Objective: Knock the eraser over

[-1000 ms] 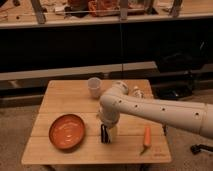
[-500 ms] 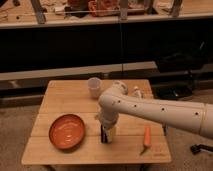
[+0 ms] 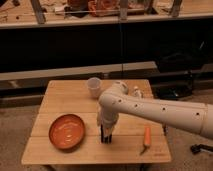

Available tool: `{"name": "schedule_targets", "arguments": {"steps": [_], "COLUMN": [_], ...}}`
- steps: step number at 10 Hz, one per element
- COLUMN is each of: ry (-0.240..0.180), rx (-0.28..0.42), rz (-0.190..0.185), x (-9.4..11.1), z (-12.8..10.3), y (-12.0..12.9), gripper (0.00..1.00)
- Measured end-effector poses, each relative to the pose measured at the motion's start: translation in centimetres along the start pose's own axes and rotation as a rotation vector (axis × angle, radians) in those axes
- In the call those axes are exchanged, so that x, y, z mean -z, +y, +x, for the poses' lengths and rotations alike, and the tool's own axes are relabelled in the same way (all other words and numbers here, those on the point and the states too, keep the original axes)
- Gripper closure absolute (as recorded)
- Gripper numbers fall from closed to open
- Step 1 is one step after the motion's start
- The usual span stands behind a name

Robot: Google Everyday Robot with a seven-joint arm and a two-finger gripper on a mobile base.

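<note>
My white arm (image 3: pixel 150 107) reaches in from the right and bends down over the middle of the wooden table (image 3: pixel 65 95). The white gripper (image 3: pixel 106 135) points straight down at the tabletop, just right of the orange plate (image 3: pixel 67 131). The eraser is the dark upright block there, under the gripper.
A white cup (image 3: pixel 93 86) stands at the back of the table. A carrot (image 3: pixel 146 136) lies near the front right corner. A small pale object (image 3: pixel 136 91) sits behind my arm. Dark shelving runs behind the table, and a black stand is at the right.
</note>
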Motion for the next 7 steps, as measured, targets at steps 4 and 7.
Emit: {"name": "schedule_targets", "arguments": {"steps": [4,7], "ry": [-0.013,-0.016], "rx": [-0.002,0.0], "rz": [-0.002,-0.005], "x": [0.5,0.73], "z": [0.38,0.01], "y": [0.05,0.18], "gripper": [0.72,0.99]}}
